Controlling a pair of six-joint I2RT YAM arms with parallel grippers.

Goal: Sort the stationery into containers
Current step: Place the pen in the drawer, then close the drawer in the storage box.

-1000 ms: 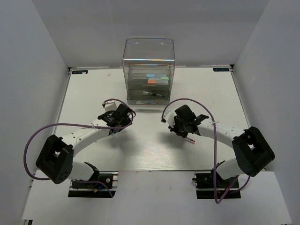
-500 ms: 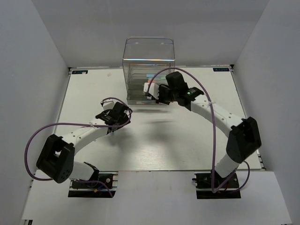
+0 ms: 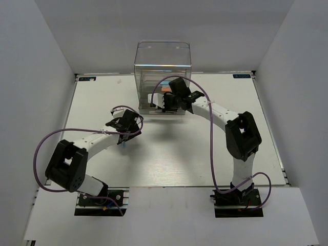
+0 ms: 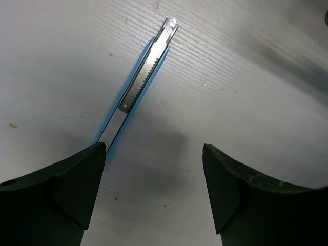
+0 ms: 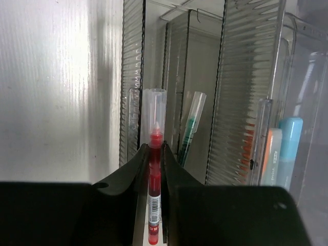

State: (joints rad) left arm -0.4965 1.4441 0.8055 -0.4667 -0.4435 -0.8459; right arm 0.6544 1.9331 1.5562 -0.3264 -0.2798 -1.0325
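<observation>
White surface (image 3: 205,159), organiser (image 3: 163,61) at 12 o'clock. Right hand (image 5: 155,149) pinches a red pen (image 5: 153,177) at its drawers, so sliding it in looks next. Meanwhile left hand (image 4: 154,164) gapes wide.

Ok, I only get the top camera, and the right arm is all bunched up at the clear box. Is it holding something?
Observer: Yes. The right wrist view shows the right gripper shut on a red pen, its clear cap pointing at the organiser.
Operator: Is there stuff in there already?
Observer: A green pen is in the compartment just ahead. An orange marker and a light-blue marker share the next one over.
Operator: And the other hand?
Observer: The left gripper is open, hovering over a blue utility knife that lies flat on the table.
</observation>
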